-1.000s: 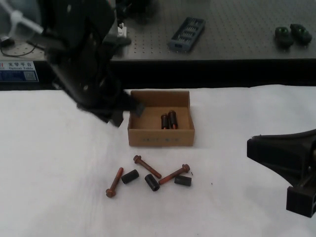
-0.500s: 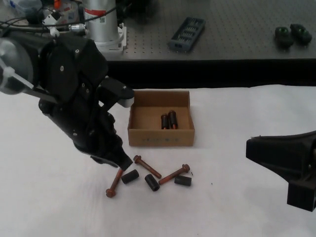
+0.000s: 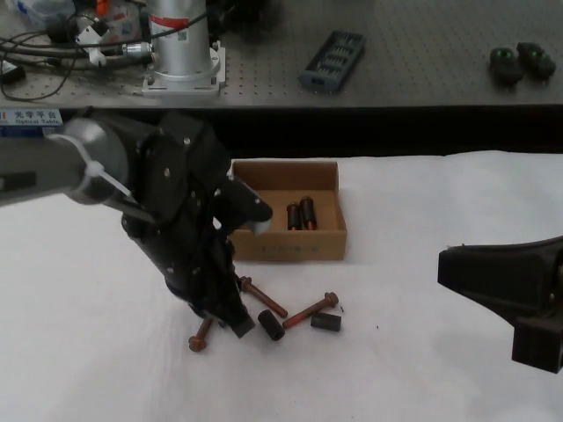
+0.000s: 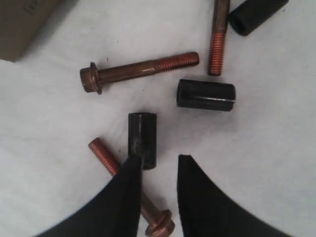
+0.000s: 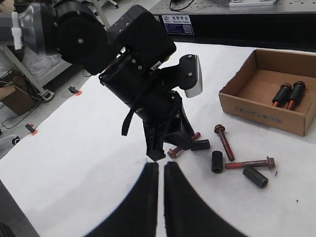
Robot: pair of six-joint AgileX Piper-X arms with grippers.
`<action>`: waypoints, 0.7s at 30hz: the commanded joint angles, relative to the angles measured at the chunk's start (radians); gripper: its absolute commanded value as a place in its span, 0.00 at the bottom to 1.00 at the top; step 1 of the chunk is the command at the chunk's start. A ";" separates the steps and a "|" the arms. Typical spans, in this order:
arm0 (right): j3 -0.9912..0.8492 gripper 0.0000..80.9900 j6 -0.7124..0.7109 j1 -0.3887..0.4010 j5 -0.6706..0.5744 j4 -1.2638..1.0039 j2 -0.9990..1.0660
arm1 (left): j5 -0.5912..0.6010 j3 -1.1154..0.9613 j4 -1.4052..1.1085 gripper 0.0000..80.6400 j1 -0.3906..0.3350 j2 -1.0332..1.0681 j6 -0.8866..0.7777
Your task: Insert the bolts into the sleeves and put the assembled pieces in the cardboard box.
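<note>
Though spread, left hand beside sleeve.

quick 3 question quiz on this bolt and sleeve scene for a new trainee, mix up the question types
1. True or false: the cardboard box holds two assembled pieces.
2. How many loose sleeves lie on the cloth? A two, B three, C five.
3. Fill in: on the left arm, the jaws stand ____ over a sleeve.
Key: 1 true; 2 B; 3 open.
</note>
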 commanded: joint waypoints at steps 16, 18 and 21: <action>-0.007 0.05 0.005 -0.005 -0.007 -0.009 0.001 | -0.001 -0.011 -0.061 0.23 -0.002 0.133 0.051; -0.007 0.05 0.005 -0.005 -0.007 -0.009 0.001 | -0.001 -0.011 -0.061 0.23 -0.002 0.137 0.051; -0.007 0.05 0.005 -0.005 -0.007 -0.007 0.001 | -0.001 -0.011 -0.066 0.23 -0.002 0.136 0.051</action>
